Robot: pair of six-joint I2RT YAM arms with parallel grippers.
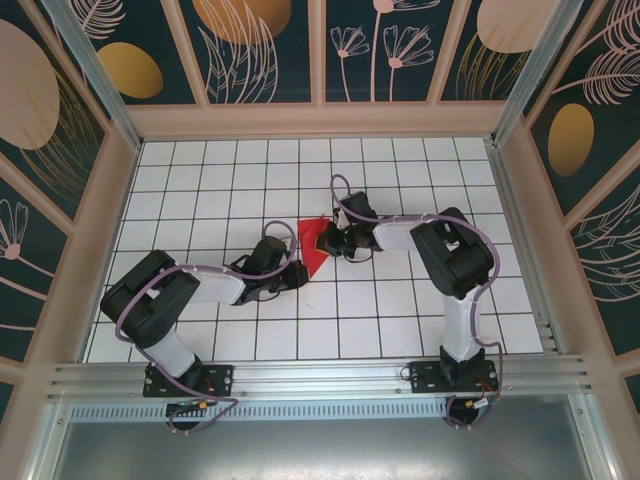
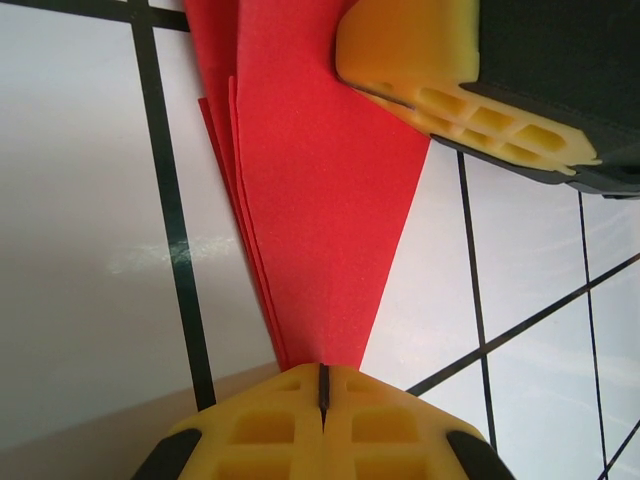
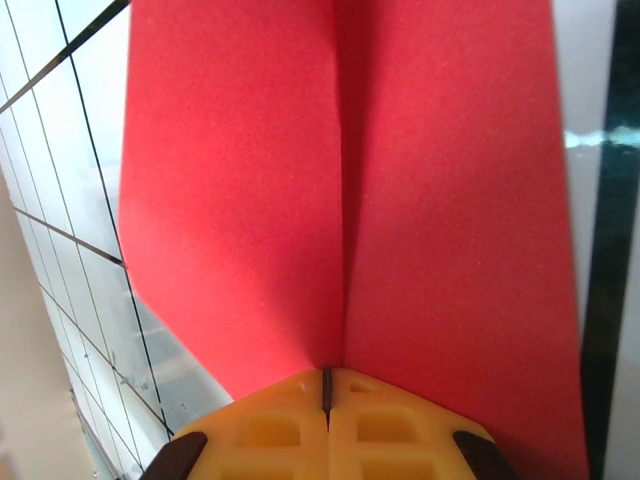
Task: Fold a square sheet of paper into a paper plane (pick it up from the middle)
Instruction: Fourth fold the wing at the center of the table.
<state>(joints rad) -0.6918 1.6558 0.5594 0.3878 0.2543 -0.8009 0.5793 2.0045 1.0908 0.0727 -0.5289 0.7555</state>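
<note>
Left pincer (image 2: 323,378), right pincer (image 3: 327,380) on plane (image 2: 320,200)

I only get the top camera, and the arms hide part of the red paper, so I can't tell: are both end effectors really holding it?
Observer: Yes for the left one. In its wrist view the left end effector is shut on the narrow pointed tip of the red paper.
Operator: And the other one?
Observer: The right end effector is shut too. It pinches the paper just where a centre crease runs into its yellow fingers.
Operator: Is it folded lots of times?
Observer: The left wrist view shows several thin layers fanning out from the tip along one edge.
</note>
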